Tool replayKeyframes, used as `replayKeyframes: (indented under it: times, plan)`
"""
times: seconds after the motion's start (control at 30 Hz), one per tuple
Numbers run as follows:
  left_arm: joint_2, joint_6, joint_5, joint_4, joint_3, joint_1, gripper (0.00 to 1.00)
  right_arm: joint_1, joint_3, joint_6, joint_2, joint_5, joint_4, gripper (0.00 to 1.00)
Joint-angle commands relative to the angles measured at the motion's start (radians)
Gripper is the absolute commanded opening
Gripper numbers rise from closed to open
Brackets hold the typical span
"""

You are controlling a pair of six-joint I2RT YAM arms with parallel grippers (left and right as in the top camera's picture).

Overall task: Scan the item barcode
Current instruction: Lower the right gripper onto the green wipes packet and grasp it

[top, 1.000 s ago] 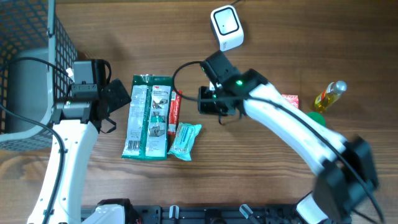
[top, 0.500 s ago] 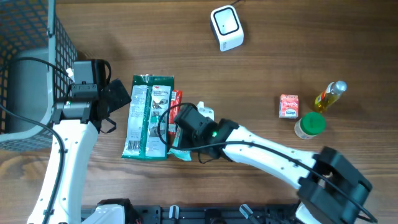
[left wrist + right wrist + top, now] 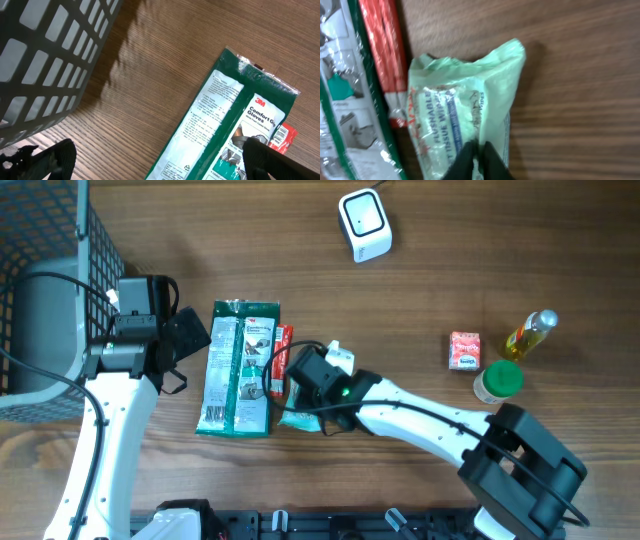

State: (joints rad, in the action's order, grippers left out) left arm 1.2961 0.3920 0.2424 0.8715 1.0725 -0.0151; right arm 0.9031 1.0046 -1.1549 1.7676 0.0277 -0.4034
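I've got the right fingers (image 3: 465,162) clamped on the wipes pack (image 3: 465,100); next, lift it toward the scanner (image 3: 364,223), well beyond them.

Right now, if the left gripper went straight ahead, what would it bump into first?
Probably the table: the open left gripper points at a bare patch beside the green glove pack. Its tilt is unclear, so it might touch the pack first.

The right tool (image 3: 302,400) rests on the teal packet (image 3: 297,420) beside the green pack (image 3: 238,367).
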Motion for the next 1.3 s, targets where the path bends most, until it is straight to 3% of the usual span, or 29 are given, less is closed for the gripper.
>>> replayKeyframes:
  times: [0.0, 0.17, 0.23, 0.3, 0.33, 0.4, 0.43, 0.53, 0.7, 0.87, 1.1, 1.27]
  plan:
    - [0.002, 0.013, 0.013, -0.002, 0.009, -0.004, 1.00, -0.060, -0.008, 0.117, 0.018, 0.050, -0.026, 0.04]
    - [0.002, 0.013, 0.013, -0.002, 0.009, -0.004, 1.00, -0.155, -0.007, 0.314, -0.044, 0.028, -0.092, 0.04]
    - [0.002, 0.013, 0.013, -0.002, 0.009, -0.004, 1.00, -0.205, -0.007, 0.466, -0.082, -0.047, -0.100, 0.04]
    - [0.002, 0.013, 0.013, -0.002, 0.009, -0.004, 1.00, -0.252, -0.007, 0.510, -0.104, -0.123, -0.120, 0.08]
    - [0.002, 0.013, 0.013, -0.002, 0.009, -0.004, 1.00, -0.277, -0.007, 0.539, -0.105, -0.187, -0.120, 0.23]
    - [0.002, 0.013, 0.013, -0.002, 0.009, -0.004, 1.00, -0.286, -0.007, 0.558, -0.105, -0.239, -0.113, 0.37]
    - [0.002, 0.013, 0.013, -0.002, 0.009, -0.004, 1.00, -0.279, -0.007, 0.561, -0.105, -0.239, -0.110, 0.50]
    - [0.002, 0.013, 0.013, -0.002, 0.009, -0.004, 1.00, -0.238, -0.007, 0.599, -0.105, -0.196, -0.105, 0.59]
    - [0.002, 0.013, 0.013, -0.002, 0.009, -0.004, 1.00, -0.098, -0.007, 0.604, -0.104, 0.074, -0.127, 0.66]
    - [0.002, 0.013, 0.013, -0.002, 0.009, -0.004, 1.00, -0.020, -0.003, 0.602, -0.102, 0.180, -0.123, 0.66]
    - [0.002, 0.013, 0.013, -0.002, 0.009, -0.004, 1.00, -0.003, 0.000, 0.628, -0.090, 0.226, -0.128, 0.65]
    - [0.002, 0.013, 0.013, -0.002, 0.009, -0.004, 1.00, -0.003, 0.000, 0.631, -0.007, 0.158, -0.064, 0.61]
